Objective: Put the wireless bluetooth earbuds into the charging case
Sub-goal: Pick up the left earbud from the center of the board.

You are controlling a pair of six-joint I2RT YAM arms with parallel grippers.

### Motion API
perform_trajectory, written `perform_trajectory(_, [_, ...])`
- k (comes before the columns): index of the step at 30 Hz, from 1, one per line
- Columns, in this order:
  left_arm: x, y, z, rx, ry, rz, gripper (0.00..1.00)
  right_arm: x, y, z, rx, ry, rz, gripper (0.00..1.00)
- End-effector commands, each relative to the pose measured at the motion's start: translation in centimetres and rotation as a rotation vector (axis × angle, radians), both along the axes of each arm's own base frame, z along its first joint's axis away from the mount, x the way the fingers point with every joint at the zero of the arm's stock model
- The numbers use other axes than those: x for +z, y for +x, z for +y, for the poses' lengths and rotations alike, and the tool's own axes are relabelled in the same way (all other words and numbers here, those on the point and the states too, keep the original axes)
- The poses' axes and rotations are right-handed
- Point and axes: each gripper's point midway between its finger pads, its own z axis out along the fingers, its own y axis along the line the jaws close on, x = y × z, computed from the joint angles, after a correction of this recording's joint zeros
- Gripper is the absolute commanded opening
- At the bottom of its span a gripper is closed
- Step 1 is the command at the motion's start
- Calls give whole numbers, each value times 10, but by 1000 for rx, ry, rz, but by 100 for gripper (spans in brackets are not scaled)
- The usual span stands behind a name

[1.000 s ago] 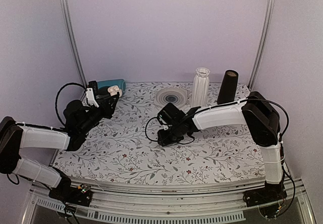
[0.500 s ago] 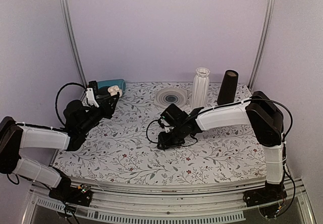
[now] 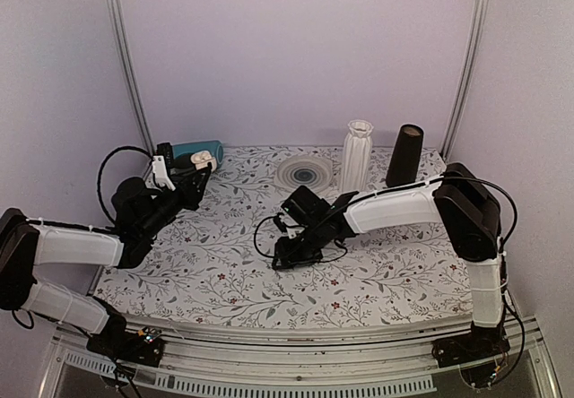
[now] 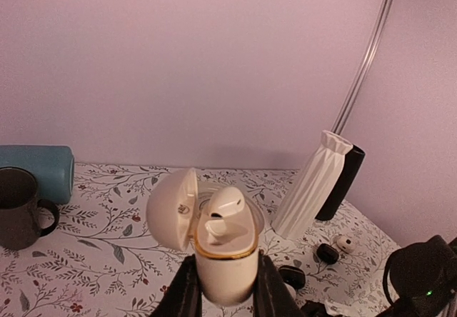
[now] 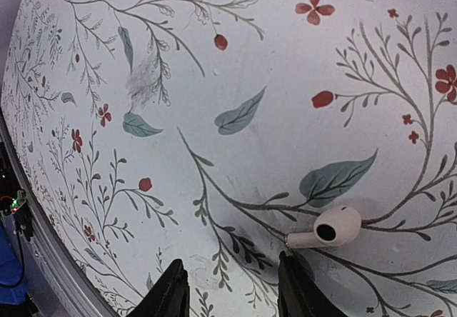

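**One earbud in, one on the tabletop**

My left claw is clamped tight on the case, held upright off the tabletop at the far left, lid flipped open to the left. One earbud sits in the case, its top poking above the rim.

My right claw hangs low over the middle of the tabletop, jaws partly apart with nothing between them. The second earbud lies on the floral cloth just outside my right-hand finger, stem pointing toward it; I cannot tell whether they touch.

Count: two earbuds, one case. Along the back stand one mug, one blue can on its side, one plate, one white ribbed vase and one black tube. Near the vase I make out two black pods and one white pod.
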Motion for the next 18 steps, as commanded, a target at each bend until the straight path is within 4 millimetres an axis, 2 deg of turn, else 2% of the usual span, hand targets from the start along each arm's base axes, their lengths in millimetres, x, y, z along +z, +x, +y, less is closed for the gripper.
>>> perform_trajectory(1, [18, -2, -2, -2, -12, -52, 0, -3, 9, 14, 9, 13, -15, 43])
perform_trajectory(7, [22, -4, 0, 5, -5, -60, 0, -7, 39, 8, -62, -18, -93, 42])
perform_trajectory(11, [23, -5, 2, 11, -2, -61, 0, 0, 55, 15, -70, -3, -137, 42])
perform_trajectory(15, [24, -5, 2, 12, -5, -62, 0, 21, 66, 26, -57, 42, -182, 43])
perform_trajectory(18, [25, -5, 2, 15, -2, -62, 0, 43, 71, 27, -51, 69, -238, 43])
